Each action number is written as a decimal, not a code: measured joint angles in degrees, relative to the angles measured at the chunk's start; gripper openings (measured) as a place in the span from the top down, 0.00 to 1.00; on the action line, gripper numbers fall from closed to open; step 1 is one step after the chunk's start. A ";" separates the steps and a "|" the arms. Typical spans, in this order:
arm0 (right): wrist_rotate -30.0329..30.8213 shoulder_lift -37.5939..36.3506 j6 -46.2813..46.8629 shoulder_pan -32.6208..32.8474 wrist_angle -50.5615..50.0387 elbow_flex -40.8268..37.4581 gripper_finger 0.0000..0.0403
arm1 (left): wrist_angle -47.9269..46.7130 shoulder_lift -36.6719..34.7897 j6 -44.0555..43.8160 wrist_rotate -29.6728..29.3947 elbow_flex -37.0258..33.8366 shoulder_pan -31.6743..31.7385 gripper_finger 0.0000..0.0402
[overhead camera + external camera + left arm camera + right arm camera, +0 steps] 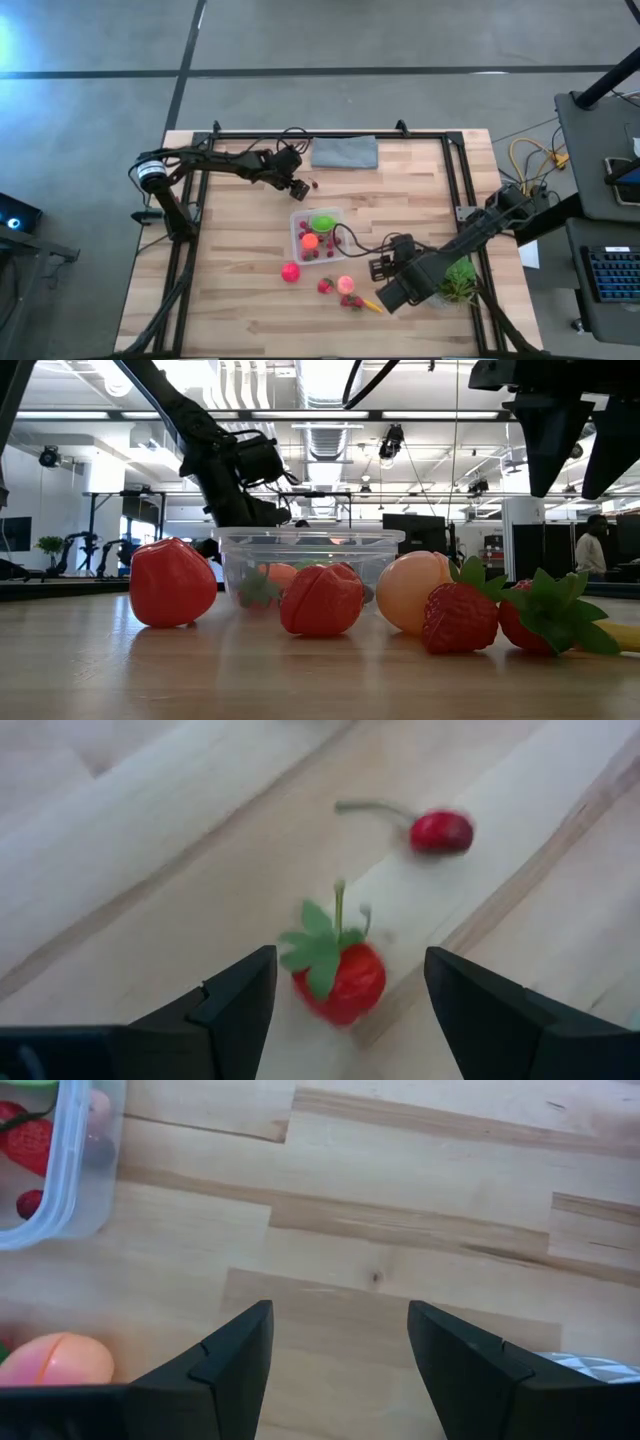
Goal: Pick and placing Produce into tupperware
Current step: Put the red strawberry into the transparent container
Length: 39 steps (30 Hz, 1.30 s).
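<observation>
Tupperware (299, 222): clear, rounded-square plastic

tupperware (317, 234) mid-table | cloth (344, 152) behind | plant (459, 281) right

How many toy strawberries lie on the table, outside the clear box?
4. One strawberry lies between the left gripper's open jaws, beside a cherry; three lie near the front edge, beside the peach. Some may be hidden.
</observation>
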 joint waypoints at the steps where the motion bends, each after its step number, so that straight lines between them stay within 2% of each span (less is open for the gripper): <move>1: 0.02 0.00 0.00 -0.06 0.00 0.00 0.44 | 0.24 0.00 0.00 0.00 0.13 0.02 0.40; 14: 0.04 0.00 -0.03 -0.15 0.01 0.00 0.44 | -1.71 2.58 0.09 -0.15 0.45 -0.08 0.41; 26: 0.04 0.00 -0.77 -0.39 -0.26 -0.01 0.44 | -1.37 1.95 0.16 0.39 0.39 -0.28 0.66; 31: 0.03 0.00 -1.07 -0.39 -0.31 -0.02 0.44 | -1.38 1.92 0.53 0.72 0.59 -0.31 0.70; 34: 0.02 0.00 -1.14 -0.39 -0.33 -0.02 0.44 | -1.41 1.46 2.11 4.13 1.24 -0.33 0.69; 39: 0.02 0.00 -3.09 -0.39 -0.30 -0.02 0.44 | -0.01 -2.92 5.79 15.23 2.12 -1.52 0.66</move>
